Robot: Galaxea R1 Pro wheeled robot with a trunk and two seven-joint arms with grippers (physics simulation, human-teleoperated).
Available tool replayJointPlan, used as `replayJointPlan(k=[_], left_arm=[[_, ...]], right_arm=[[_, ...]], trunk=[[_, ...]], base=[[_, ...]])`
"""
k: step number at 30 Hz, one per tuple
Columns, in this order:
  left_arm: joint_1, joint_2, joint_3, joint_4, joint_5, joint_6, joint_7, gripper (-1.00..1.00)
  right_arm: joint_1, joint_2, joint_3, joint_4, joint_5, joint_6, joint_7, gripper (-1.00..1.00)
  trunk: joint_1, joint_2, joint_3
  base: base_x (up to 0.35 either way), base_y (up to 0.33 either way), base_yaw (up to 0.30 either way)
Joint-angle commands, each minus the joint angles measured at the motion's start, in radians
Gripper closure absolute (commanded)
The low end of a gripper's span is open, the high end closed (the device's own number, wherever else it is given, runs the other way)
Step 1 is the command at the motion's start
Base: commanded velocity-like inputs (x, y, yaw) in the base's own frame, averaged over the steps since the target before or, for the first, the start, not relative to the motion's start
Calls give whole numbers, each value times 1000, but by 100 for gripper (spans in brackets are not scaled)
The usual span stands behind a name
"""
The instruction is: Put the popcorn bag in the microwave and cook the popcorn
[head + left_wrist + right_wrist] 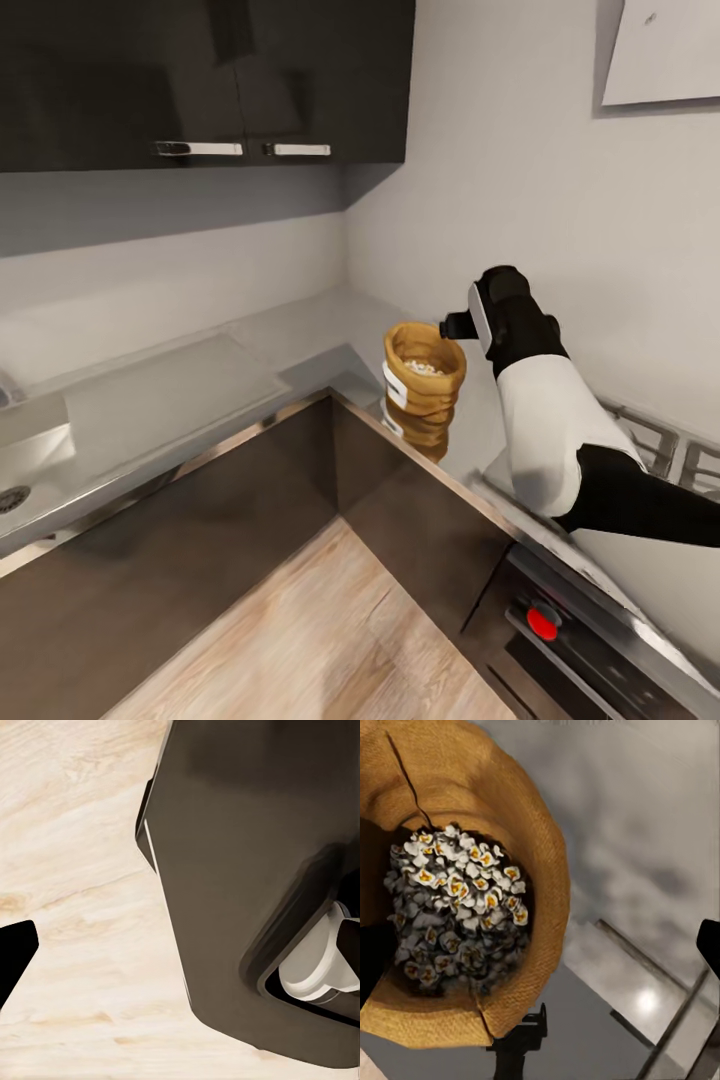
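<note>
The tan popcorn bag [420,400] stands upright on the grey countertop [200,390] near its inner corner, white label facing the front edge. Pale yellow-centred popcorn [457,900] fills its open mouth. My right gripper [452,326] hovers just beside and above the bag's rolled rim, on the hob side. In the right wrist view the bag [532,817] lies below the right gripper [540,952], whose dark fingertips [709,945] stand wide apart at the frame's edges, so it is open and holds nothing. My left gripper [180,945] hangs open over the wooden floor. The microwave is out of view.
A steel gas hob [650,440] lies right of the bag, under my right forearm, with an oven front and red knob [542,622] below. Dark wall cabinets [200,80] hang above the worktop. A sink drain [10,497] sits far left. Wooden floor [330,630] spreads below.
</note>
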Motion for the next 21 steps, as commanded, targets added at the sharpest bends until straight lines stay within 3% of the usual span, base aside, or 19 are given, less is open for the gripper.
replayJointPlan(k=[1,19,21], left_arm=[[0,0,1,-1,4,-1,3,-100],[0,0,1,-1,4,-1,4,-100],[0,0,1,-1,4,-1,4,-100]], right_arm=[[-1,1,-4,0,-7,2,-7,-100],[48,1,-3,2,-7,-91,4,-100],[63,-11,-2,1,-5,-94,4,-100]], trunk=[[1,-1,-1],[1,-1,-1],[1,-1,-1]], base=[[282,0,0],[25,0,0],[0,0,0]])
